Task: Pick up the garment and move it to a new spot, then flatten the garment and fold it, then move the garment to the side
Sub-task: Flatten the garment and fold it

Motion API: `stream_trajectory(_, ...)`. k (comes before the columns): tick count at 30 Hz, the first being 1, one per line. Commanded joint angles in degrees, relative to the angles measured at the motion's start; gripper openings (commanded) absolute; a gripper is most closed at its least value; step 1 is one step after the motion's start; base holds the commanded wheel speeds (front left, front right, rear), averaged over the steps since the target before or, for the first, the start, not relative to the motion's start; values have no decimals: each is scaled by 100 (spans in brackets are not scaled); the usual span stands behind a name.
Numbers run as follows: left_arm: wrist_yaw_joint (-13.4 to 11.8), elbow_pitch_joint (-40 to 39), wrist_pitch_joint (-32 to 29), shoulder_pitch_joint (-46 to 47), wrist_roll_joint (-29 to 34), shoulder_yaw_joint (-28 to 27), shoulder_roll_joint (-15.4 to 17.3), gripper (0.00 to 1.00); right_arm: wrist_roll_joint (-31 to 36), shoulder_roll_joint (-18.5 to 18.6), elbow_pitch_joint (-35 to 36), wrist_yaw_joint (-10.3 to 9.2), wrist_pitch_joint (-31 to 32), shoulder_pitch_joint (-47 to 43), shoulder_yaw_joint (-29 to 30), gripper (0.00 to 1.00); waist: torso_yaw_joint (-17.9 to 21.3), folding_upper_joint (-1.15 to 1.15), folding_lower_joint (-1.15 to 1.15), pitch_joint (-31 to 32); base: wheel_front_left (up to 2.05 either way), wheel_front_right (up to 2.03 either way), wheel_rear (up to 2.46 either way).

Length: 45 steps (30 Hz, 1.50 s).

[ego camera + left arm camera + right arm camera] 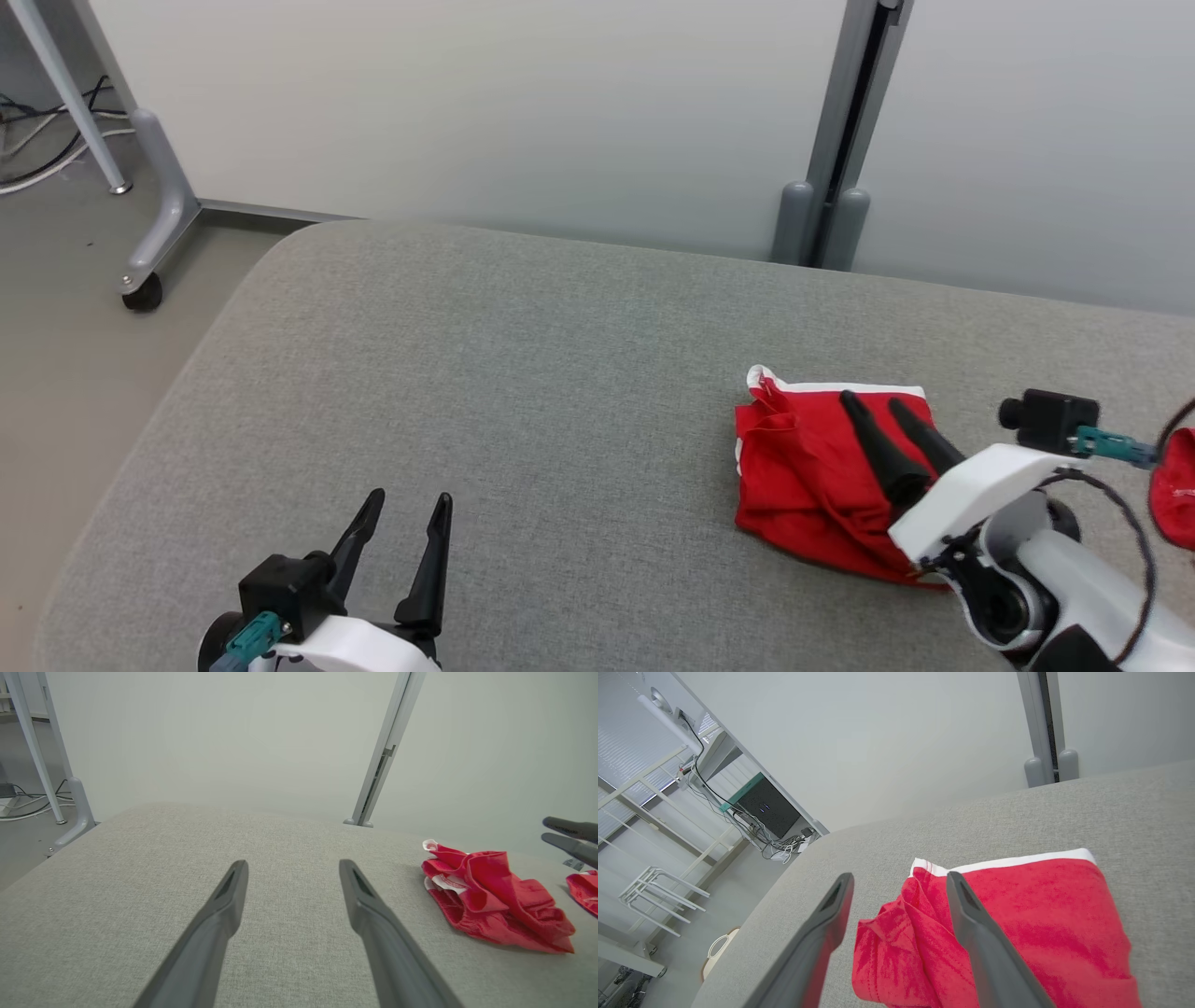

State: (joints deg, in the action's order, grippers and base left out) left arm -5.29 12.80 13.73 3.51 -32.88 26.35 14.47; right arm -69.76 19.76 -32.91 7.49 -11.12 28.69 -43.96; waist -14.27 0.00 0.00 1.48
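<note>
Right pincer [874,401] spread open above red garment [794,467], left pincer [411,497] open, well apart from it

In the head view I have the garment [803,467] lying right of centre on the padded table [523,373], right gripper [876,403] over it, left gripper [410,497] at lower left.

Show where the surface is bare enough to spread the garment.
Bare: the grey surface between the left gripper and the red garment, back to the far edge. Crowded: the right side, where the right gripper hovers over the garment, beside another red cloth.
</note>
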Motion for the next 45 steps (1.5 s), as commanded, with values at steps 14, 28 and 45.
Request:
stream_trajectory(14, -37, -103, 76, -118, -66, -61, 23, 100, 517, 853, 158, 1, -408, -880, 1454, 100, 292, 0, 0, 38, 0, 0, 0)
stream_trajectory(28, -1, -29, 84, 93, -30, -11, 12, 100, 811, -376, -1254, 1, 464, -433, 1372, 0, -103, 0, 0, -160, 0, 0, 0)
stream_trajectory(45, -102, -60, 88, 20, -58, -8, 24, 100, 725, -821, 464, 1, 651, -994, 0, 0, -10, 0, 0, -164, 0, 0, 0)
